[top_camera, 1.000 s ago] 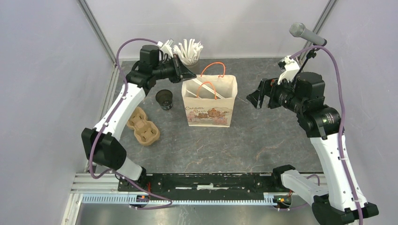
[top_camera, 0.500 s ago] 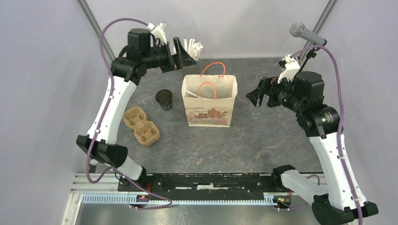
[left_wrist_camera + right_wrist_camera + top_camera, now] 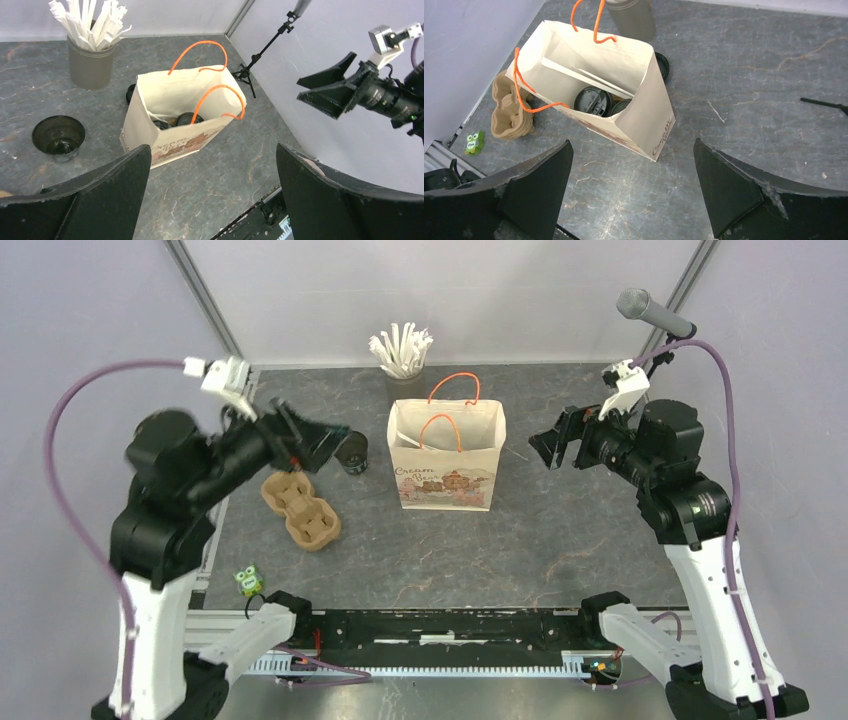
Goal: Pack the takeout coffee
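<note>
Two black cups with lids [image 3: 592, 101] are sitting inside the paper bag [image 3: 445, 480], which is standing open on the worktop [image 3: 520, 540]. One open black cup [image 3: 352, 452] is standing alone on the worktop, just beside the bag's left side, and no lid is being worn by it. It is standing straight up, so its long way is running from bottom to top and its mouth is facing up. A loose black lid [image 3: 663, 65] is lying flat behind the bag, near the grey cup of white straws [image 3: 400, 352]. The left pincer [image 3: 322, 446] is being held wide open in the air, and nothing is being gripped by it. The right pincer [image 3: 548, 448] is being held wide open and empty too, on the other side of the bag. The open black cup is sitting just past the tips of the left pincer, lower down, between that pincer and the bag; in the left wrist view it is showing off to the left, not between the fingers. The left arm is much nearer, because the bag is standing in the right arm's way. So this cup is probably the next thing to be picked, and the left pincer would need to be turned toward it and lowered around its sides. The brown cup carrier [image 3: 300, 508] is lying close by and should not be bumped.
</note>
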